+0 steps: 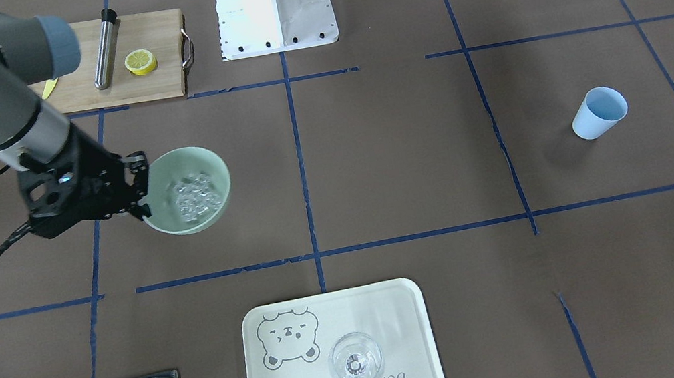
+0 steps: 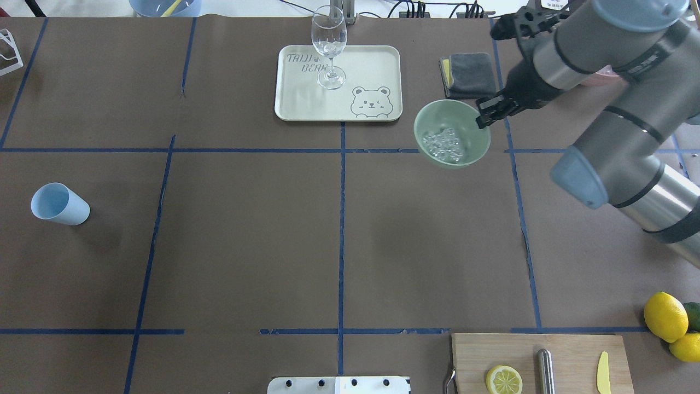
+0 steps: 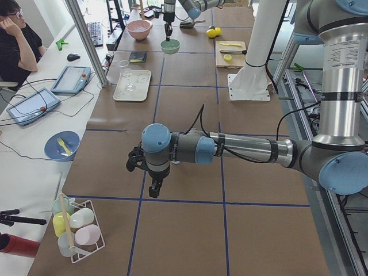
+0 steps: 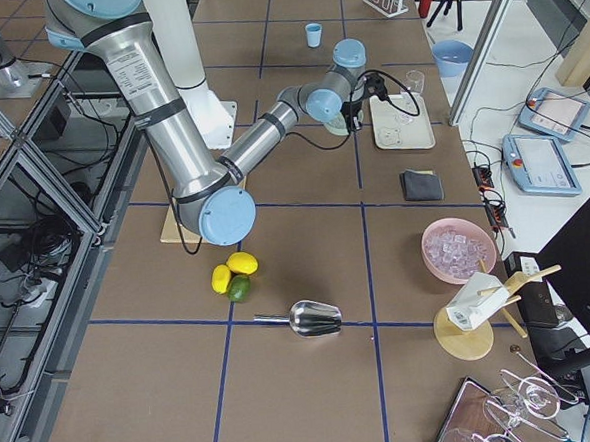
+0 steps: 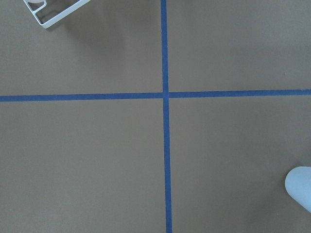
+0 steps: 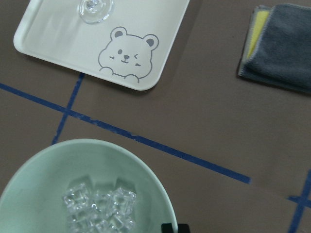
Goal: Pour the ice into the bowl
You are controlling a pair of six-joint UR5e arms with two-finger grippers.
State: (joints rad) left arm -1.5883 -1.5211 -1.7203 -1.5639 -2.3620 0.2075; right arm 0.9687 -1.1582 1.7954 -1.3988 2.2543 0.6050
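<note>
The pale mint-green bowl (image 1: 208,162) holds a pile of clear ice cubes (image 1: 195,196). It also shows in the overhead view (image 2: 432,117) with the ice (image 2: 445,143) inside. My right gripper (image 1: 137,188) (image 2: 484,114) is shut on the bowl's rim on the side nearest its arm. In the right wrist view the bowl (image 6: 58,160) and ice (image 6: 99,208) fill the lower left, with one fingertip (image 6: 170,227) at the rim. The light blue cup (image 1: 599,112) (image 2: 59,204) stands empty far away. My left gripper (image 3: 154,188) hangs over bare table; I cannot tell whether it is open.
A cream tray (image 2: 377,60) with a wine glass (image 2: 329,46) lies beyond the bowl, a grey-and-yellow cloth (image 2: 467,68) beside it. A cutting board (image 2: 569,350) with a lemon half, metal rod and knife is near the base. A pink container (image 4: 459,251) holds ice.
</note>
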